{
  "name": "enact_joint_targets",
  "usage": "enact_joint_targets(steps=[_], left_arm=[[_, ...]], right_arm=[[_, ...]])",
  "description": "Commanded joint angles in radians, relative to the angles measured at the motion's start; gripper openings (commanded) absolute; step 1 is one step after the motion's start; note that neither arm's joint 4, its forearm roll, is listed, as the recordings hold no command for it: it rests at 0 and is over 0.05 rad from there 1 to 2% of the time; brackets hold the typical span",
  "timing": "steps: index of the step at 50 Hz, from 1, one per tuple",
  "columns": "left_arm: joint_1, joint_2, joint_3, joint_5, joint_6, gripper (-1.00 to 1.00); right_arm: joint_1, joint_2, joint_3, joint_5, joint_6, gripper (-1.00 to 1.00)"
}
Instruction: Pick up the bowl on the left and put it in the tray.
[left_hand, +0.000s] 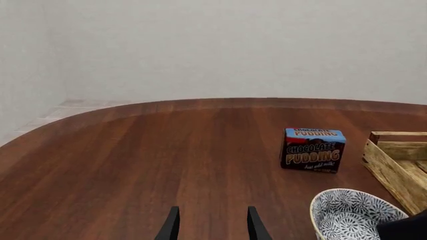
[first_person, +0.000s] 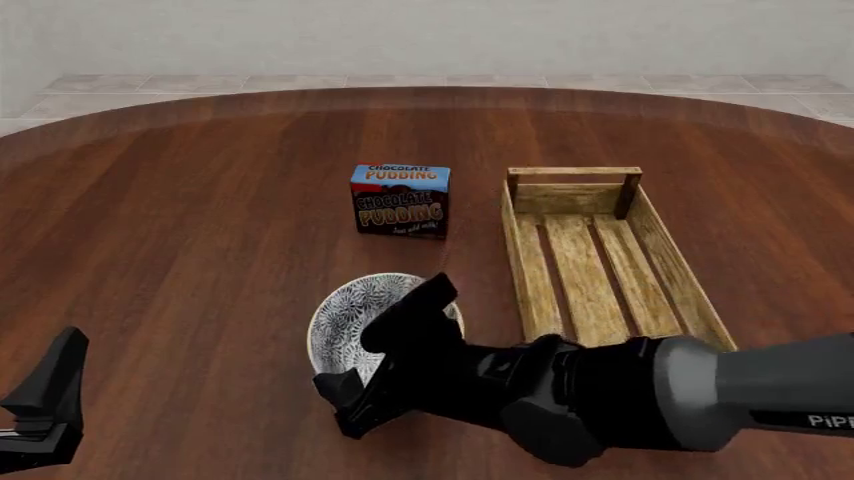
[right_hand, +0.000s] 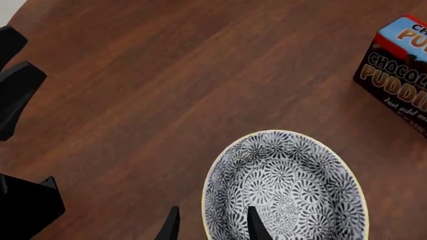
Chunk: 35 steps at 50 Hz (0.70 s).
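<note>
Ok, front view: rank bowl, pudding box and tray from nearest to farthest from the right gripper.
1. Bowl, directly under the right gripper, whose fingers straddle its rim.
2. Tray, off to the right; its near left corner is closer than the box.
3. Pudding box, farther ahead on the table.

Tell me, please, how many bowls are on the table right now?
1. The bowl sits near the table's front, in front of the pudding box and left of the tray, partly covered by the right gripper.
</note>
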Motion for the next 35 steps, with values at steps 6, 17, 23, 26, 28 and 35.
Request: enact_joint_targets(steps=[6, 17, 23, 26, 28, 35], left_arm=[[0.000, 0.000, 0.000, 0.000, 0.000, 1.00], [0.001, 0.000, 0.000, -0.001, 0.000, 1.00], [0.002, 0.000, 0.000, -0.001, -0.001, 1.00], [0.002, 0.000, 0.000, -0.003, 0.000, 1.00], [0.002, 0.000, 0.000, -0.002, -0.002, 1.00], [0.003, 0.000, 0.000, 0.000, -0.001, 1.00]], right_arm=[[0.001, 0.074, -0.003, -0.034, 0.032, 1.00], [0.010, 0.106, -0.011, -0.040, 0.043, 1.00], [0.008, 0.111, -0.015, -0.034, 0.041, 1.00], [0.008, 0.108, -0.015, -0.032, 0.039, 1.00], [0.001, 0.108, -0.016, -0.031, 0.034, 1.00], [0.002, 0.114, -0.018, -0.033, 0.041, 1.00]])
